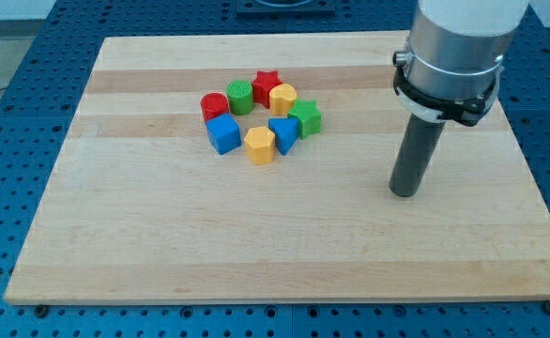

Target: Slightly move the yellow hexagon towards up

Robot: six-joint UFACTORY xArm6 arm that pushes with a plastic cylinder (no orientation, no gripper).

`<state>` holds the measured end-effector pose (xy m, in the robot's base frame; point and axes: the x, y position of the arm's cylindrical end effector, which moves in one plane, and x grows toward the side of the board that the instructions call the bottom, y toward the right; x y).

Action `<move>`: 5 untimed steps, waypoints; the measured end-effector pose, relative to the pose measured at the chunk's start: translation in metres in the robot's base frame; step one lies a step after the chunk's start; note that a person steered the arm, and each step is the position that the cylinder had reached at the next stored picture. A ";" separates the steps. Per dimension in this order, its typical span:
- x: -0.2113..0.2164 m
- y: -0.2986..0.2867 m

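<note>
You've got the yellow hexagon (260, 145) sitting a bit left of the counter's (162, 244) centre, nearer the far edge than the near one, at the bottom of a ring of blocks. It touches or nearly touches the blue cube (223, 134) on its left and the blue block (282, 133) on its right; can't make out that one's exact shape.

Rest of the ring, going round: red cylinder (214, 106) upper left, green cylinder (240, 96) next to it, red star (267, 84) at the top, a yellow block (282, 98) just below-right of the star (shape unclear), and a green star (305, 118) on the right side.

My tip (404, 192) is down on the counter, well apart from all blocks, toward the right edge, approx. level w/ the counter's mid-depth. It's right of and lower in view than the hexagon.

No pincer on this rig, so there's no open/closed state to give you; just the dark rod under the silver arm body.
</note>
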<state>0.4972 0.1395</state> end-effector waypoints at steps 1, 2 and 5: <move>0.003 0.005; 0.003 -0.004; -0.086 -0.084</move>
